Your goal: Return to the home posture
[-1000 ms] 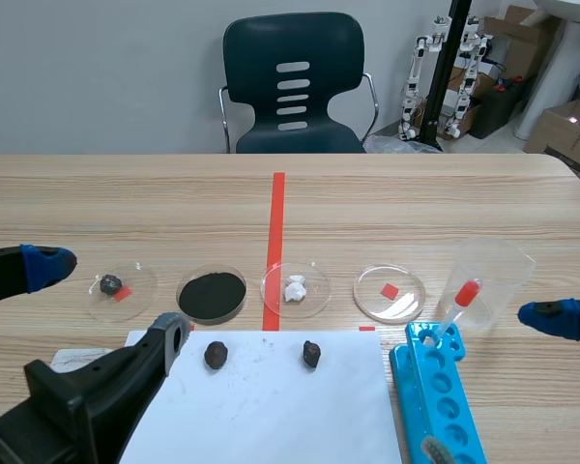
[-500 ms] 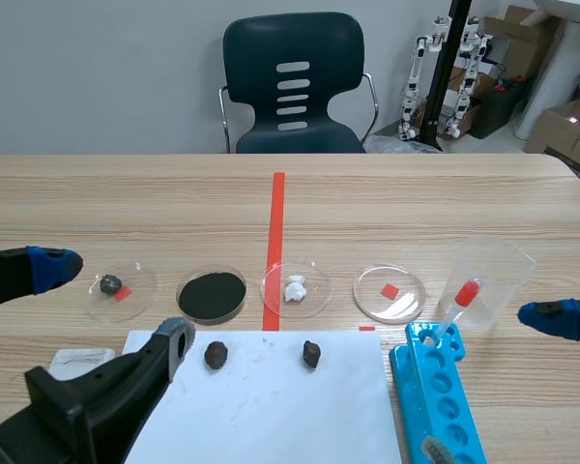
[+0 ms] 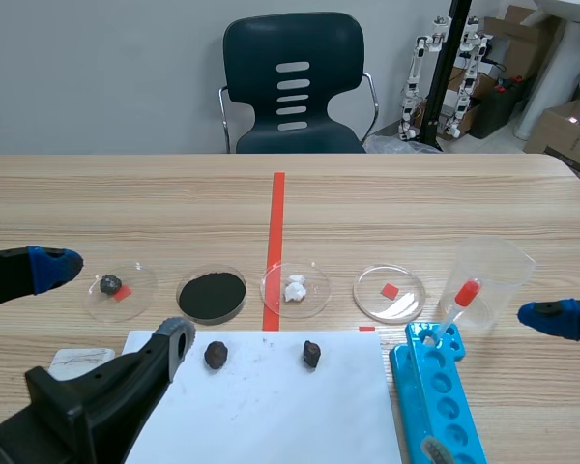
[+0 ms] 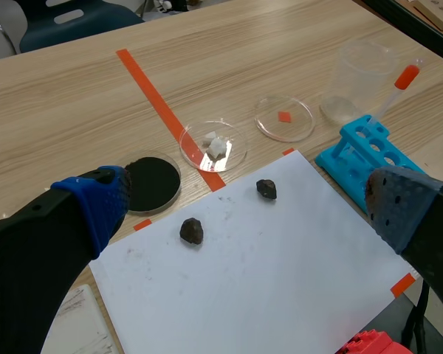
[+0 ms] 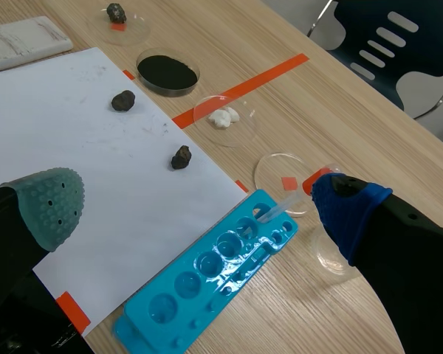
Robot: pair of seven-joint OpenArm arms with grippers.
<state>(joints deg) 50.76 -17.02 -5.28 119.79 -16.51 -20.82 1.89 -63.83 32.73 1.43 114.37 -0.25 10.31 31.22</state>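
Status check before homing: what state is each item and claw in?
left claw: open, empty
right claw: open, empty
rock dish: holds one dark stone
powder dish: full of black powder
middle dish: holds white lumps
right dish: empty
beaker: upright
pipette: leaning in the blue rack

Wooden table, white paper sheet at its near edge, four clear dishes in a row beyond, blue rack, clear beaker, small white pad.
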